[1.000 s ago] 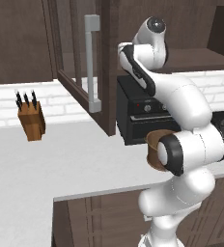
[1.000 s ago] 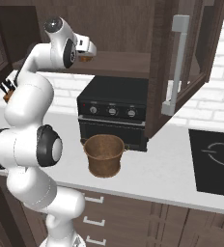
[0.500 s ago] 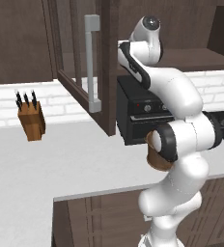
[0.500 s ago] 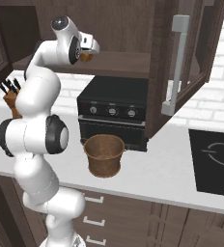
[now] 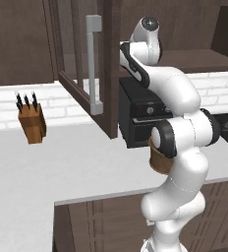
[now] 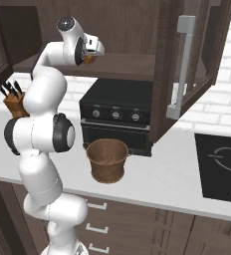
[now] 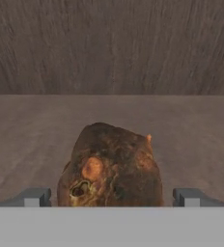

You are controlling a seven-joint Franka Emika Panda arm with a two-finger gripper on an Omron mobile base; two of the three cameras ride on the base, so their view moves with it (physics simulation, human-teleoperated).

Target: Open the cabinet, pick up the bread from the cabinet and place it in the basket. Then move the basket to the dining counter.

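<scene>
Showing as a glossy white arm (image 5: 180, 98) of thick rounded segments, swelling into bulbous housings at each bend. Carrying dark grey to black disc caps on the joints: a large one at centre right of the left base view, another at centre left of the right base view, a small round cap with a pale centre dot near the top of both. Wearing a black band along the upper link. Ending in a claw (image 7: 112, 197) with two small grey squarish fingertips (image 7: 36, 197) rising at the bottom of the hand view.
</scene>
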